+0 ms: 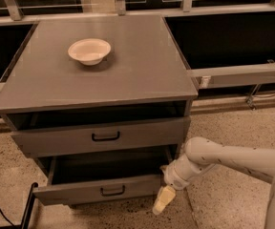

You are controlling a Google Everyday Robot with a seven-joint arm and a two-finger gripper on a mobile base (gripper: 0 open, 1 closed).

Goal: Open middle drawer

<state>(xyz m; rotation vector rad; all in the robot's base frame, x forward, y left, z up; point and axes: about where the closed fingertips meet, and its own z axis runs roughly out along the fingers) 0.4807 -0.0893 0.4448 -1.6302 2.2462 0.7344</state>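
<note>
Grey middle drawer pulled well out of the cabinet, under the taller drawer with the larger handle. Cream gripper pointing down just beside the pulled-out front's right corner, jaws open, holding nothing. White bowl on the cabinet top
</note>
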